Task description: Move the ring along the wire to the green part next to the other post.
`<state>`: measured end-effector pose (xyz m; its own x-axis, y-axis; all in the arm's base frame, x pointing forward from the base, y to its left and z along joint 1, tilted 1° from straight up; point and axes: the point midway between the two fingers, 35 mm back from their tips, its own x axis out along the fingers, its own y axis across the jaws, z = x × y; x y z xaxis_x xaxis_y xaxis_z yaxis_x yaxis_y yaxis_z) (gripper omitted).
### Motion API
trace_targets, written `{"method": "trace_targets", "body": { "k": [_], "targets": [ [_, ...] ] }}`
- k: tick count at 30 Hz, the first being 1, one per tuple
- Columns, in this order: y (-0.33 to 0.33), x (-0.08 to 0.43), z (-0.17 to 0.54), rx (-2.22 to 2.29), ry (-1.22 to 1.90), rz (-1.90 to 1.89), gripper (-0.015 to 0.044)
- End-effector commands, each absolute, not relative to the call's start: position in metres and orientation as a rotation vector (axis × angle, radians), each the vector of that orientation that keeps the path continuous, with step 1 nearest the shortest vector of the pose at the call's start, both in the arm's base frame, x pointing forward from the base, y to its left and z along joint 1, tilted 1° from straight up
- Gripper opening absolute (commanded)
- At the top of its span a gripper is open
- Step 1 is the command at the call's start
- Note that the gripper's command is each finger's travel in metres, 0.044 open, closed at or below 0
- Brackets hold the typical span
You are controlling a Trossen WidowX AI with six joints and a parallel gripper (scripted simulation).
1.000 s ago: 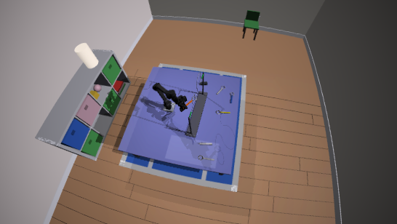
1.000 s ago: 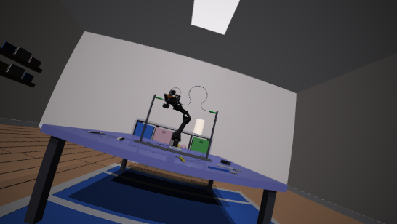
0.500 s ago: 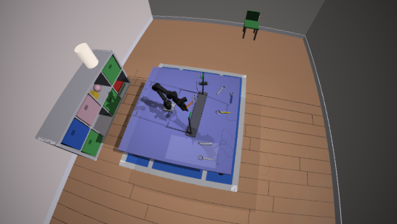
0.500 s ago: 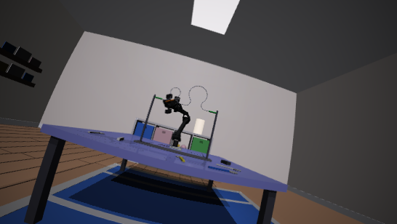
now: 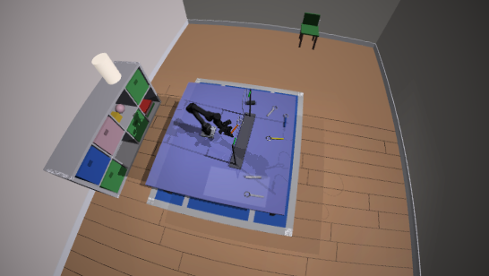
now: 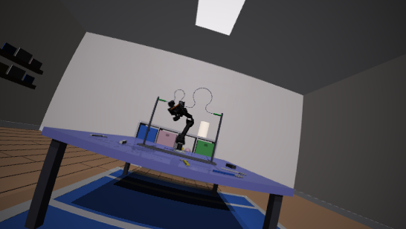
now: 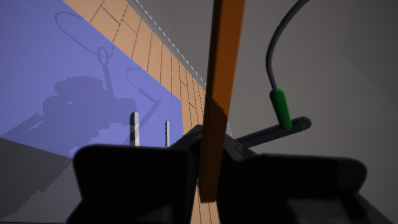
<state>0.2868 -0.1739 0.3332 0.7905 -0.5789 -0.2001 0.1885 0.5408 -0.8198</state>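
My gripper (image 5: 231, 133) (image 6: 172, 108) (image 7: 204, 130) is shut on the orange handle (image 5: 235, 128) (image 7: 223, 70), which stands up between the fingers in the wrist view. The handle's far end and the ring are outside that view. In the top view the ring is a small pale shape beyond the handle; whether the wire passes through it cannot be told. One green part (image 5: 235, 141) (image 6: 162, 100) (image 7: 281, 109) joins the left post (image 6: 150, 120) in the exterior view. The other green part (image 5: 250, 94) (image 6: 217, 114) joins the right post (image 6: 217, 137). The gripper is nearer the left post.
The thin grey wire (image 7: 268, 55) curves up from the green part in the wrist view and makes two loops in the exterior view. The posts stand on a dark base (image 5: 244, 139). A yellow tool (image 5: 278, 138), a blue tool (image 5: 285, 121) and several grey tools lie on the table.
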Motion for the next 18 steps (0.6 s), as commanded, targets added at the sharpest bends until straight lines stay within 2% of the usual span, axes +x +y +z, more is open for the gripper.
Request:
{"method": "trace_targets", "body": {
  "k": [1, 18],
  "targets": [
    [-0.164, 0.287, 0.319, -0.789, 0.501, -0.454, -0.015],
    [-0.115, 0.294, 0.285, -0.385, 0.521, -0.355, -0.015]
  ]
}}
